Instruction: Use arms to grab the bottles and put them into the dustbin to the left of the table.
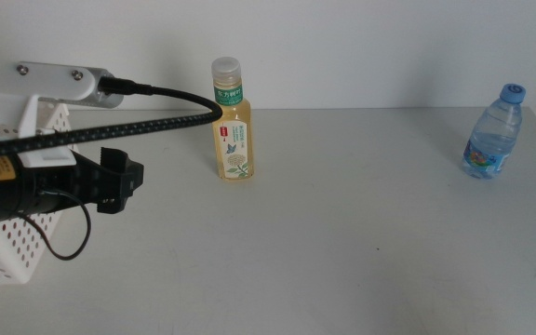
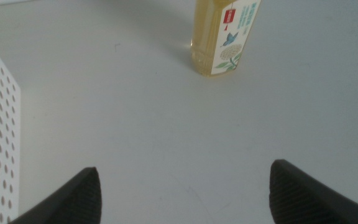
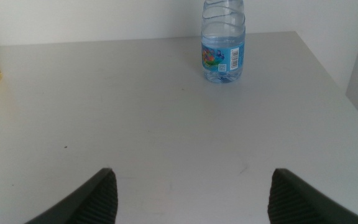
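The light grey-white table (image 1: 342, 242) is carrying a pale-yellow drink bottle (image 1: 233, 130) standing upright near its far edge, and a small clear water bottle (image 1: 493, 135) standing well apart at its right end.

Left gripper (image 1: 124, 181) reaching in from the left, jaws wide apart, right gripper (image 3: 191, 196) likewise spread

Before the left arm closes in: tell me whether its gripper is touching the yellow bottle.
Apart. The left wrist view shows bare table between the left gripper, jaws open, and the yellow bottle; the middle view shows the same gap.
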Robot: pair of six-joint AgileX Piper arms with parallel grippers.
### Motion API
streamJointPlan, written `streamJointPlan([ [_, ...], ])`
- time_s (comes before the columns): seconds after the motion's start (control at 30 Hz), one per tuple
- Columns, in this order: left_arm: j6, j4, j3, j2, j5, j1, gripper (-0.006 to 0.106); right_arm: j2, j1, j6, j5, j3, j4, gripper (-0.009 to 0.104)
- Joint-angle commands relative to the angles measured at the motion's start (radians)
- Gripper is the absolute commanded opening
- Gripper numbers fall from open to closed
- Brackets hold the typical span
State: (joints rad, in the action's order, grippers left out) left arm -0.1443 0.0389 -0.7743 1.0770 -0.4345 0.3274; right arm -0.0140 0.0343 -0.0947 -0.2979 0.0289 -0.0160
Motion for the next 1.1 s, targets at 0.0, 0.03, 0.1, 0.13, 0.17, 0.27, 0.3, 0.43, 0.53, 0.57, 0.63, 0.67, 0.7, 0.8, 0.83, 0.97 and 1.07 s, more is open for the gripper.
streamJointPlan([
  [0.0,-0.013,-0.007,0.008,-0.026,0.139,0.004,0.091,-0.021,-0.006,0.012,0.072,-0.010,-0.011,0.062],
  [0.03,-0.013,-0.007,0.039,-0.033,0.201,0.004,0.091,-0.021,-0.006,0.012,0.072,-0.010,-0.011,0.062],
  [0.1,-0.013,-0.007,0.110,-0.042,0.329,0.004,0.091,-0.021,-0.006,0.012,0.072,-0.010,-0.011,0.062],
  [0.13,-0.013,-0.008,0.139,-0.042,0.392,0.004,0.091,-0.021,-0.006,0.012,0.072,-0.010,-0.011,0.062],
  [0.17,-0.013,-0.009,0.174,-0.041,0.453,0.004,0.091,-0.021,-0.006,0.012,0.072,-0.010,-0.011,0.062],
  [0.27,-0.013,-0.019,0.263,-0.034,0.602,0.004,0.091,-0.021,-0.006,0.012,0.072,-0.010,-0.011,0.062],
  [0.3,-0.013,-0.019,0.290,-0.034,0.645,0.004,0.091,-0.021,-0.006,0.012,0.072,-0.010,-0.011,0.062],
  [0.43,-0.013,-0.023,0.367,-0.034,0.773,0.001,0.091,-0.021,-0.006,0.012,0.072,-0.010,-0.011,0.062],
  [0.53,-0.013,-0.024,0.399,-0.034,0.820,0.001,0.091,-0.021,-0.006,0.012,0.072,-0.010,-0.011,0.062],
  [0.57,-0.013,-0.025,0.405,-0.034,0.821,0.001,0.091,-0.021,-0.006,0.012,0.072,-0.010,-0.011,0.062],
  [0.63,-0.013,-0.025,0.408,-0.034,0.821,0.001,0.091,-0.021,-0.006,0.012,0.072,-0.010,-0.011,0.062],
  [0.67,-0.013,-0.025,0.408,-0.034,0.821,0.001,0.091,-0.021,-0.006,0.012,0.072,-0.010,-0.011,0.062],
  [0.7,-0.013,-0.024,0.408,-0.034,0.830,0.001,0.091,-0.021,-0.006,0.012,0.072,-0.010,-0.011,0.062],
  [0.8,-0.015,-0.024,0.408,-0.018,0.846,0.001,0.091,-0.021,-0.006,0.012,0.072,-0.010,-0.011,0.062],
  [0.83,-0.020,-0.027,0.408,-0.010,0.847,0.001,0.091,-0.021,-0.006,0.012,0.072,-0.010,-0.011,0.062],
  [0.97,-0.083,-0.027,0.408,0.050,0.883,0.004,0.091,-0.021,-0.006,0.012,0.072,-0.010,-0.011,0.062],
  [1.07,-0.128,0.005,0.399,0.110,0.951,0.022,0.091,-0.021,-0.006,0.012,0.072,-0.010,-0.011,0.062],
])
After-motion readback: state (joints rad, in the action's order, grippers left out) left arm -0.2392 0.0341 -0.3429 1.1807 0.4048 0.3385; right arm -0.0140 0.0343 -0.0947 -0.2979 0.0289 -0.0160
